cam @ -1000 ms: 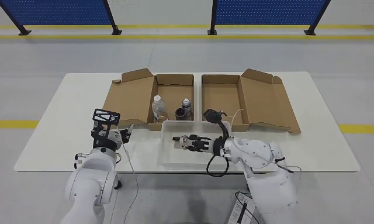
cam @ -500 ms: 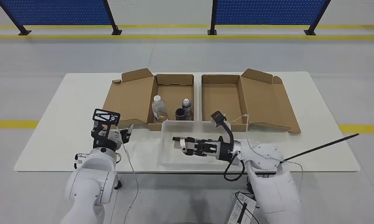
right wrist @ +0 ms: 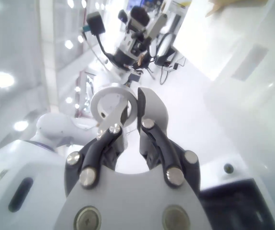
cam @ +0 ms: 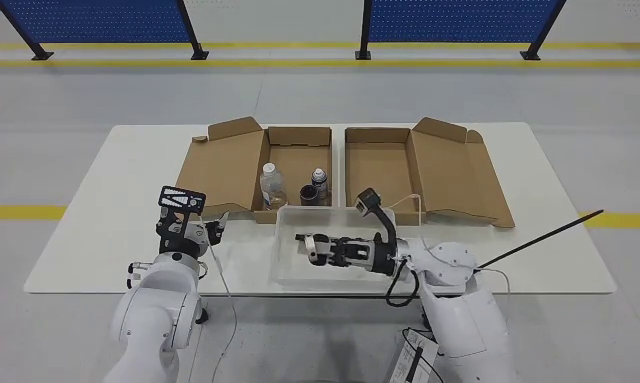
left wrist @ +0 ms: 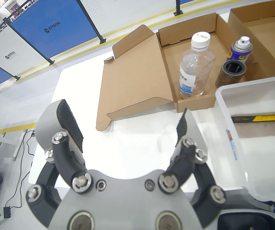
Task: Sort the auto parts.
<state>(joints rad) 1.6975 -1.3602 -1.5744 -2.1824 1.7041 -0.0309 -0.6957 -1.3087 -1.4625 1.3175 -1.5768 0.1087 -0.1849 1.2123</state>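
My right gripper [cam: 312, 249] lies level over the clear plastic bin [cam: 287, 275], pointing toward the table's left side. In the right wrist view this gripper [right wrist: 134, 101] is shut on a white ring-shaped part [right wrist: 108, 96], gripped by its wall. My left gripper [left wrist: 125, 118] is open and holds nothing above the bare table left of the bin [left wrist: 226, 111]; the top view shows it [cam: 203, 235] near the front left. A black and yellow bar [left wrist: 262, 118] lies in the bin.
Two open cardboard boxes stand behind the bin. The left box [cam: 298, 143] holds a clear bottle [cam: 272, 186], a spray can [cam: 319, 180] and a dark cylinder [cam: 309, 195]. The right box [cam: 380, 173] looks bare inside. A thin dark rod [cam: 545, 238] sticks out right of the right arm.
The right gripper has risen a little and turned somewhat, still holding the part. The left arm has kept still.
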